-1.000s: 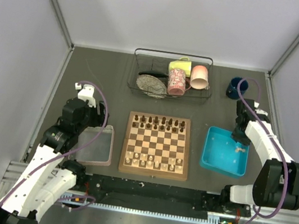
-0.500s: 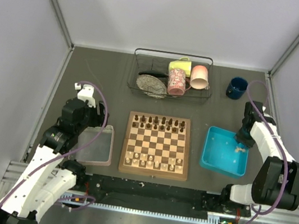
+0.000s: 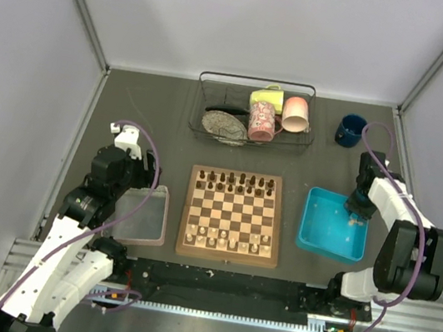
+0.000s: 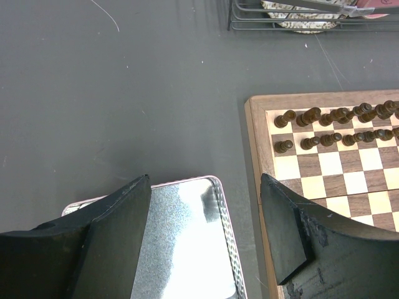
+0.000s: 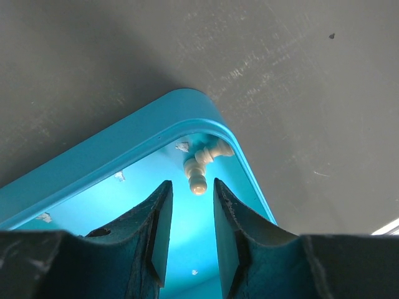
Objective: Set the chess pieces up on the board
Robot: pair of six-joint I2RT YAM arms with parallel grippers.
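Observation:
The board (image 3: 233, 217) lies mid-table, with dark chess pieces (image 3: 241, 183) on its two far rows and cream pieces (image 3: 227, 238) on its two near rows. Two more cream pieces (image 5: 197, 175) lie tipped over in the far right corner of the blue tray (image 3: 322, 230). My right gripper (image 5: 190, 188) hangs just above them, open a little, with nothing between its fingers; the nearer piece lies just beyond the tips. My left gripper (image 4: 206, 182) stands wide open and empty over the clear pinkish tray (image 4: 187, 243), left of the board (image 4: 324, 180).
A wire basket (image 3: 253, 112) with mugs and a plate stands behind the board. A dark blue mug (image 3: 349, 130) sits at the back right. The booth walls close in on both sides.
My right gripper has dropped closer to the far right corner of the blue tray. The left arm has not moved.

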